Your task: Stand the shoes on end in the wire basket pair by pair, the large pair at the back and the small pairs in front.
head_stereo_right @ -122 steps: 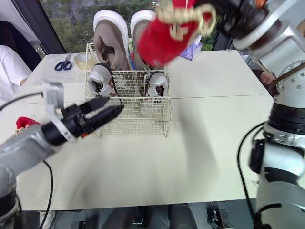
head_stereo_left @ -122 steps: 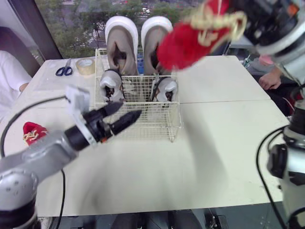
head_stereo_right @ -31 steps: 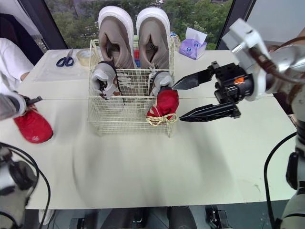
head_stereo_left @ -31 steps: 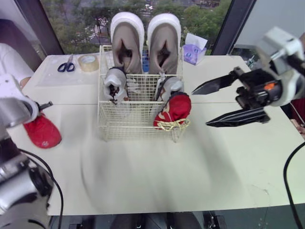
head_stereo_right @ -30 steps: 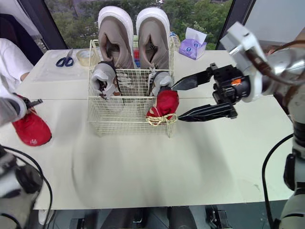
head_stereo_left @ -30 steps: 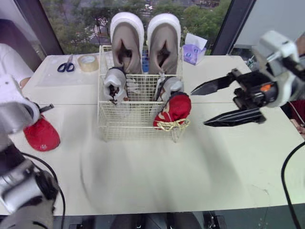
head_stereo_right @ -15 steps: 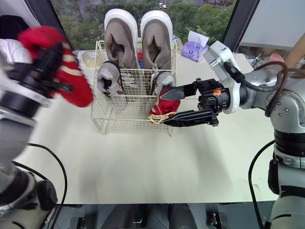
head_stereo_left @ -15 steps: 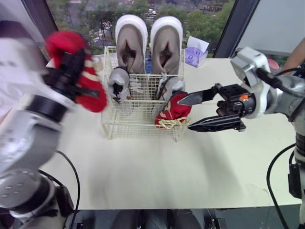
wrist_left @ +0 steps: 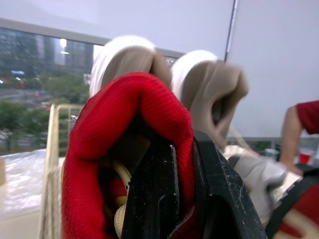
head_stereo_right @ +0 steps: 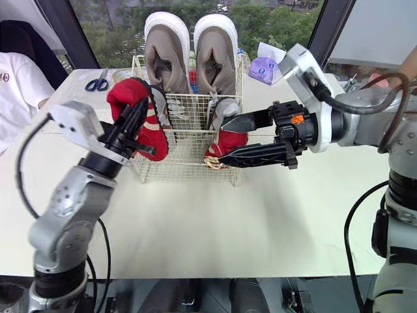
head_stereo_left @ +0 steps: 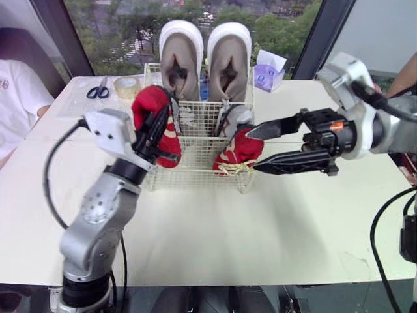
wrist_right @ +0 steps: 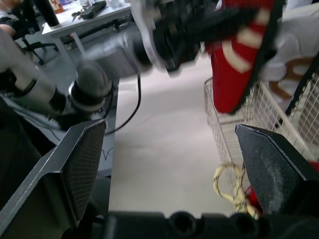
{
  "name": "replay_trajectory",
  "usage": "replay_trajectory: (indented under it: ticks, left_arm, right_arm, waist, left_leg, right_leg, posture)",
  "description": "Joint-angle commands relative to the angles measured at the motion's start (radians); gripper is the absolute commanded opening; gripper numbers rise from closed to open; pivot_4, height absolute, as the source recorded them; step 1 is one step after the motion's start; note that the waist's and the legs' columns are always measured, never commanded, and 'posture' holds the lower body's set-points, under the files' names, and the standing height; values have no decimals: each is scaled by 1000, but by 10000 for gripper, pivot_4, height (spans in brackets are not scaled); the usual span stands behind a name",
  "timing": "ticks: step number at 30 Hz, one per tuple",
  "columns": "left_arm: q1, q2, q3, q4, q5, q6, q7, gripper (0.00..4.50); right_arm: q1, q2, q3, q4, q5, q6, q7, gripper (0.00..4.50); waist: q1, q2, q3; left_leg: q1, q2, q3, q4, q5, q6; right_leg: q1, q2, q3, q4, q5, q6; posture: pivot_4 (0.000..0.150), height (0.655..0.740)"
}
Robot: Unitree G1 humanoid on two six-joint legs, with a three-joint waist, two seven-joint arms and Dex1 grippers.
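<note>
One red shoe (head_stereo_right: 133, 98) is clamped between the fingers of the left gripper (head_stereo_right: 150, 128), at the top of the left side of the wire basket (head_stereo_left: 195, 173). A second red shoe (head_stereo_left: 240, 149) stands on end in the basket's front right corner, and the large beige pair (head_stereo_left: 205, 55) stands at its back. The right gripper (head_stereo_left: 254, 151) hangs wide open and empty just beside the basket's right side.

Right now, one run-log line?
left gripper shut on loose red shoe at basket | right gripper open at stowed red shoe | tan pair at back

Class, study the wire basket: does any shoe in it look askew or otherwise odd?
Yes. The red shoe at the front right of the wire basket leans rather than standing straight, and its pale laces bunch loosely at the front wire.
</note>
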Motion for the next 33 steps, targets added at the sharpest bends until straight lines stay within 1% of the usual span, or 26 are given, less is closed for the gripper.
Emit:
replay_trajectory:
  ticks: [1, 3, 5, 9, 13, 17, 18, 19, 20, 21, 23, 24, 28, 29, 31, 32, 33]
  left_arm:
    - [53, -25, -66, 123, 146, -143, -39, 498]
    - [94, -65, -71, 150, 126, -154, -51, 498]
    - [130, -84, -72, 133, 109, -146, -67, 498]
    - [210, -82, -55, 55, 72, -98, -88, 498]
    - [251, -67, -36, 0, 38, -50, -105, 498]
    - [260, -59, -3, -39, -40, 7, -123, 16269]
    - [263, -49, 9, -54, -56, 27, -123, 21623]
    - [270, -31, 24, -76, -78, 59, -124, 28428]
    - [289, 1, 45, -106, -95, 94, -130, 31349]
    - [320, 52, 78, -148, -128, 138, -149, 36866]
    - [390, 174, 177, -222, -212, 222, -195, 36866]
    - [410, 215, 213, -241, -248, 249, -204, 36866]
    - [531, 387, 439, -265, -555, 359, -274, 36866]
    - [582, 426, 491, -263, -646, 380, -308, 36866]
    - [665, 489, 570, -248, -783, 416, -355, 36866]
    - [698, 508, 603, -234, -828, 424, -373, 36866]
    - [725, 526, 628, -214, -841, 435, -388, 36866]
  right_arm:
    - [-44, -3, -36, -32, 66, 41, -63, 45000]
    - [-56, 5, -41, -40, 106, 67, -106, 45000]
    - [-59, 6, -47, -43, 135, 82, -141, 45000]
    - [-46, 1, -61, -51, 189, 89, -199, 45000]
    - [-24, -24, -82, -41, 219, 84, -207, 45000]
    - [31, -44, -73, -14, 165, 35, -149, 45000]
    - [43, -50, -71, -13, 157, 25, -136, 45000]
    - [55, -54, -69, -12, 148, 16, -122, 45000]
    - [65, -56, -66, -13, 140, 9, -112, 45000]
    - [79, -64, -59, -17, 125, 1, -98, 45000]
    - [114, -86, -54, -23, 101, -17, -60, 45000]
    - [127, -93, -54, -23, 94, -24, -46, 45000]
    - [216, -105, -85, 10, 55, -66, -14, 45000]
    - [255, -120, -93, 23, 32, -81, 5, 45000]
    - [335, -153, -103, 42, -19, -118, 42, 45000]
    - [385, -172, -108, 45, -41, -136, 64, 45000]
    - [442, -188, -119, 47, -61, -153, 85, 45000]
  waist:
    - [0, 2, -2]
    - [-1, 6, -6]
    - [-3, 8, -8]
    - [-5, 9, -8]
    - [-6, 9, -8]
    - [-6, 9, -8]
    - [-6, 10, -8]
    - [-5, 10, -8]
    - [-5, 10, -8]
    - [-6, 10, -8]
    - [-9, 11, -9]
    - [-9, 11, -9]
    - [-7, 11, -9]
    - [-6, 12, -9]
    - [-5, 13, -8]
    - [-4, 14, -8]
    - [-4, 15, -8]
  left_leg:
    - [0, 0, 0, 0, 0, 0]
    - [0, 0, 0, 0, -1, 1]
    - [0, 0, 0, 0, -1, 2]
    - [0, 0, 0, 0, -1, 2]
    - [-1, 0, 0, 0, -2, 3]
    - [-1, 0, 1, 0, -3, 5]
    - [-1, 0, 1, 1, -3, 5]
    - [-1, 1, 2, 1, -3, 5]
    - [-1, 1, 1, 2, -3, 5]
    - [-1, 1, 1, 2, -3, 5]
    - [-1, 1, 2, 1, -3, 5]
    - [-1, 1, 2, 1, -3, 5]
    - [0, 2, 2, 1, -3, 5]
    - [0, 2, 2, 1, -3, 5]
    - [0, 2, 2, 1, -3, 5]
    - [0, 2, 2, 1, -4, 6]
    - [0, 2, 2, 1, -4, 6]
  right_leg:
    - [0, 0, 0, 0, 0, 0]
    - [1, 0, 0, -1, 0, 0]
    - [1, -1, 0, -1, 0, 0]
    - [0, -1, 0, 0, 0, 0]
    - [0, -1, 0, -1, 0, 0]
    - [0, -1, 0, -3, 0, 0]
    - [0, -1, 0, -3, 0, 0]
    - [0, -1, 0, -3, 0, 0]
    - [1, -1, 0, -3, 0, 0]
    - [1, -1, 0, -3, 0, 0]
    - [0, 0, 0, -3, 0, 0]
    - [0, 0, 0, -3, -1, -1]
    - [0, 0, 0, -2, -1, -1]
    - [-1, 0, -1, -3, -1, -1]
    - [-1, 0, -1, -6, -1, -1]
    - [0, 0, -1, -8, -1, -1]
    - [0, 0, -1, -10, -1, -1]
  posture:
    - [1500, 7358]
    - [1500, 7358]
    - [1500, 7358]
    - [1500, 7358]
    - [1500, 7358]
    - [1500, 7358]
    - [1500, 7358]
    - [1500, 7358]
    - [1500, 7358]
    - [1500, 7358]
    - [1500, 7358]
    - [1500, 7358]
    - [1500, 7358]
    - [1500, 7358]
    - [1500, 7358]
    - [1500, 7358]
    - [1500, 7358]
